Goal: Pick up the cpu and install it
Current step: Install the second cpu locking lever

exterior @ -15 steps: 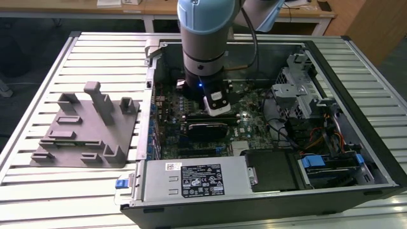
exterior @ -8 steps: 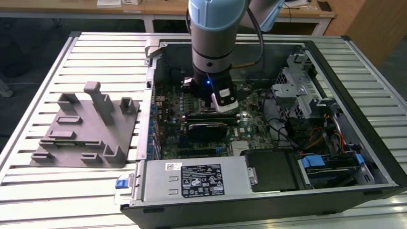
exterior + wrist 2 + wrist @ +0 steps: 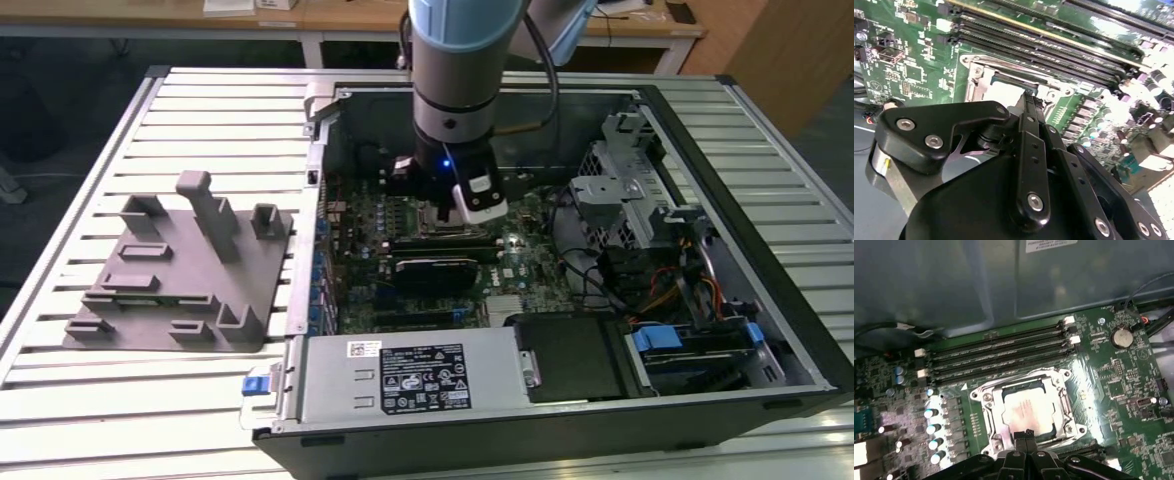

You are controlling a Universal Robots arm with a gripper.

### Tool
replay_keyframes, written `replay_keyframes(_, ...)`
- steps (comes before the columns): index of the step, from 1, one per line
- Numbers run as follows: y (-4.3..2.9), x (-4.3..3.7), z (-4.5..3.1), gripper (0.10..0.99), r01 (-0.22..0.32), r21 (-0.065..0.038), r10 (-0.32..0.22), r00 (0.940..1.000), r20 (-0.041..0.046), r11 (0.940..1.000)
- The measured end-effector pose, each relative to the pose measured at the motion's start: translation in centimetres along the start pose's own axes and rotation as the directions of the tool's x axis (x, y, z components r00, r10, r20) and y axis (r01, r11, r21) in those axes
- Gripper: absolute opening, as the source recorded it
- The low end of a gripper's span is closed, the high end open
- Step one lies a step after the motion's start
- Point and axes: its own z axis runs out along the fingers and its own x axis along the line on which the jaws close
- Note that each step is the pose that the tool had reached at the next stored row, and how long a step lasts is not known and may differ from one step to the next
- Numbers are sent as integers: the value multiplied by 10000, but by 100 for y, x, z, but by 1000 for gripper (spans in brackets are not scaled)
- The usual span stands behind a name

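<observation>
Item: gripper (image 3: 1026, 433), seen in both wrist views. Fingers pressed together, tips meeting at the near edge of the cpu (image 3: 1029, 412); nothing is pinched between them.

Item: cpu, silvery-white square, lying flat inside the metal-framed socket (image 3: 985, 397) on the green motherboard (image 3: 1114, 385), directly under and just ahead of the gripper tips. It appears seated; whether it sits fully level cannot be told.

Risks, judged:
- Closed tips bearing on the chip's edge could tilt or slide it in the socket, bending contacts beneath.
- A sideways drift could catch the socket frame or the memory slots (image 3: 999, 357) just beyond it.
- The arm hangs deep in the computer case (image 3: 747, 130); the case walls and cables (image 3: 601, 275) nearby leave little clearance.

Surface and room: the case lies open on a slatted metal desk (image 3: 160, 410). A grey fixture (image 3: 180, 270) stands well apart from the gripper, outside the case. Wooden furniture lines the far wall.
</observation>
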Motion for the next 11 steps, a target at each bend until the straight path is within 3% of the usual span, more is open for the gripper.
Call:
replay_keyframes(8,160,-59,52,106,10,226,-11,10000,52,9997)
replay_keyframes(11,172,-62,58,106,12,251,-14,10000,59,9997)
